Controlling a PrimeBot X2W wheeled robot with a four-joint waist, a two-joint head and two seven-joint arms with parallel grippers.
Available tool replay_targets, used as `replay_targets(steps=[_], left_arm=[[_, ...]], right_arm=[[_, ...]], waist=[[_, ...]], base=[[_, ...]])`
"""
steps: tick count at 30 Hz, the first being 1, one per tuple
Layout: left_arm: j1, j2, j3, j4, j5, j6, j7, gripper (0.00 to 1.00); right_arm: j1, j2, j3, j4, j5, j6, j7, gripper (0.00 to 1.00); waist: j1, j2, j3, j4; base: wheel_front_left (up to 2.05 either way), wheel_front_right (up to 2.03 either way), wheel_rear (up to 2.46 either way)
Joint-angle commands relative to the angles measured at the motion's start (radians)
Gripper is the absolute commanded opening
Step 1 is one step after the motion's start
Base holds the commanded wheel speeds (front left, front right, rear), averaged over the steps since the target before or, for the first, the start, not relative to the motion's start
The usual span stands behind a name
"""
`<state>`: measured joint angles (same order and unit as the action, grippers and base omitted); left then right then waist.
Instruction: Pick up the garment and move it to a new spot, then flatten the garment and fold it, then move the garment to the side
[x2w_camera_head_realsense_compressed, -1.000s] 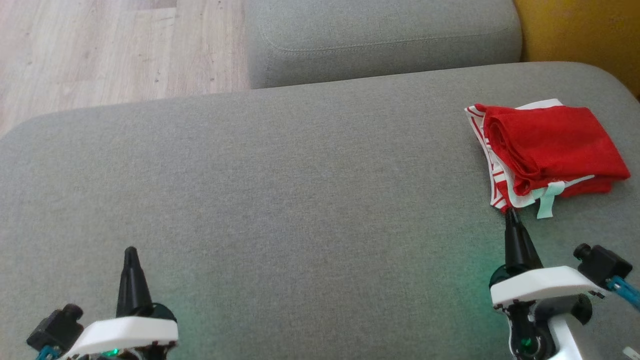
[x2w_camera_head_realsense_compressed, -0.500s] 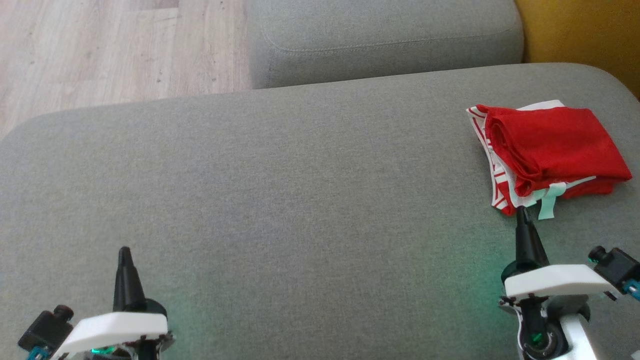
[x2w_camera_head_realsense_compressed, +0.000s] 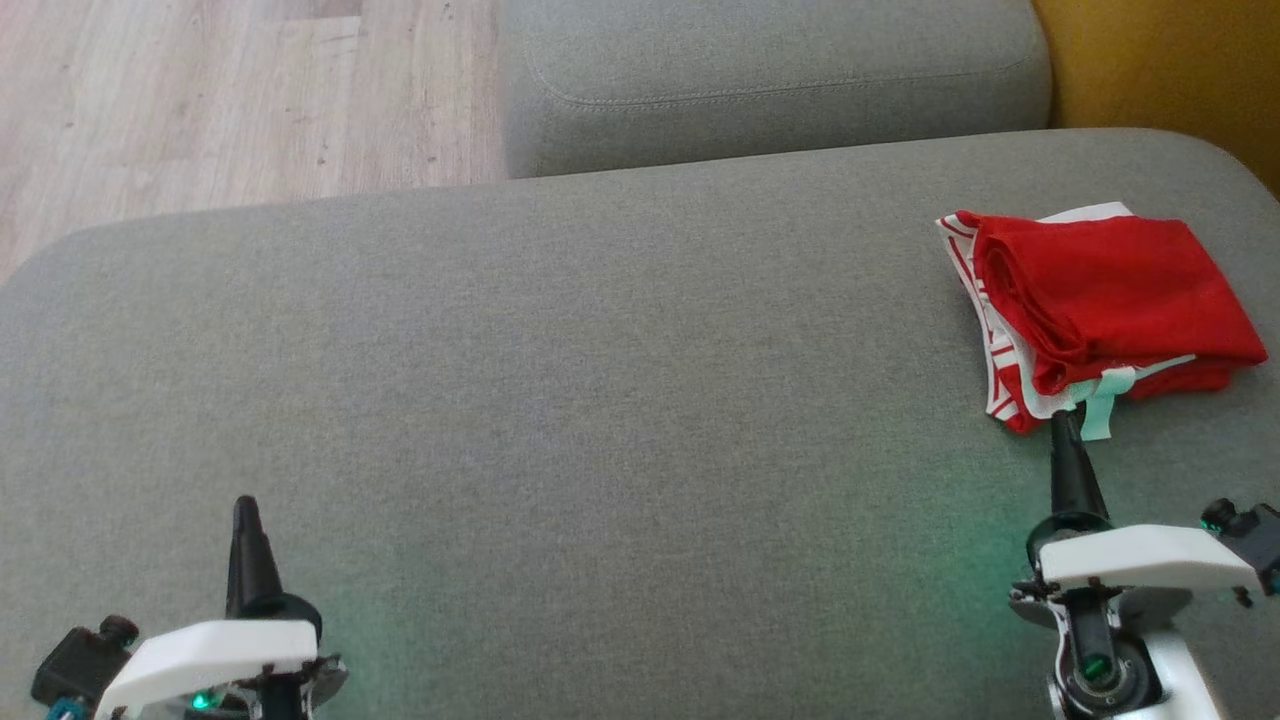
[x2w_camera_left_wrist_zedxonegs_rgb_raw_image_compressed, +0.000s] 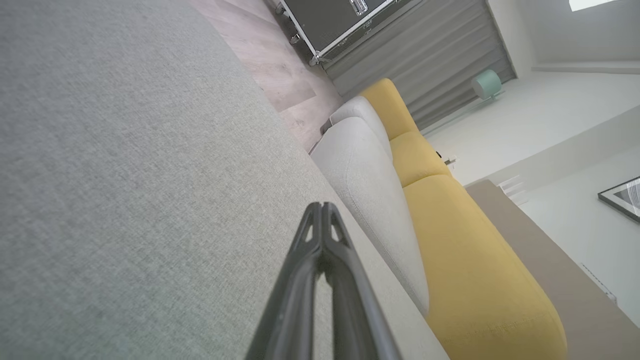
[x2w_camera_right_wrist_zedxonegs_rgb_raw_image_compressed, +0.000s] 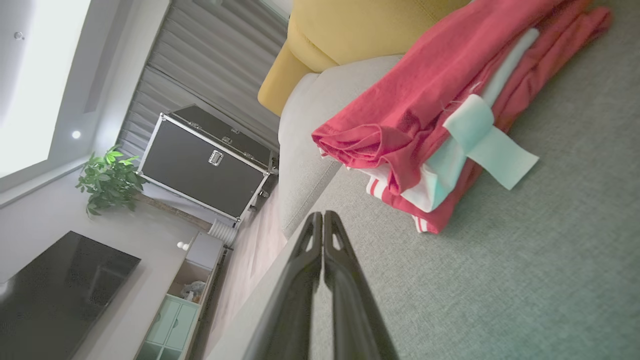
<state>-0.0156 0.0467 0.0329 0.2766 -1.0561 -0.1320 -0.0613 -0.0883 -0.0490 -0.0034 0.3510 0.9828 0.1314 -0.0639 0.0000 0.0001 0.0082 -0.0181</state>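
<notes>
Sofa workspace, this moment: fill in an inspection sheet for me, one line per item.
surface: grey sofa seat, plain flat fabric.
job's things: red and white garment, folded, lying at the seat's far right; a pale tag sticks out of its near edge.
clutter: nothing seen.
grippers: left gripper shut, holding nothing, over bare seat at the near left; right gripper shut, holding nothing, tip just short of the garment's near edge.
cables: a bit of teal lead by the left wrist, at the picture's edge.
surroundings: wood floor, second grey cushion, yellow sofa, black case, potted plant, dark screen.
</notes>
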Motion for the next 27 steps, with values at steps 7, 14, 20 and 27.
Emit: replay_targets(steps=[7,14,20,27], left_arm=[[-0.057,0.005,0.032,-0.032,-0.082,0.001,0.028,0.00],[-0.062,0.005,0.039,-0.032,-0.150,0.001,0.049,0.00],[-0.067,0.005,0.046,-0.032,-0.217,0.001,0.070,0.00],[-0.072,0.005,0.052,-0.032,-0.285,0.001,0.090,0.00]], right_arm=[[-0.029,-0.013,-0.005,-0.049,0.096,0.000,0.024,0.00],[-0.028,-0.013,-0.018,-0.057,0.174,0.000,0.044,0.00],[-0.026,-0.013,-0.031,-0.066,0.252,0.000,0.064,0.00],[-0.024,-0.013,-0.044,-0.074,0.329,-0.001,0.084,0.00]], waist=[[0.0000,-0.0001,-0.001,0.002],[0.0000,-0.0001,-0.001,0.005],[0.0000,-0.0001,-0.002,0.007],[0.0000,-0.0001,-0.003,0.009]], base=[[0.00,0.00,0.00],[0.00,0.00,0.00],[0.00,0.00,0.00],[0.00,0.00,0.00]])
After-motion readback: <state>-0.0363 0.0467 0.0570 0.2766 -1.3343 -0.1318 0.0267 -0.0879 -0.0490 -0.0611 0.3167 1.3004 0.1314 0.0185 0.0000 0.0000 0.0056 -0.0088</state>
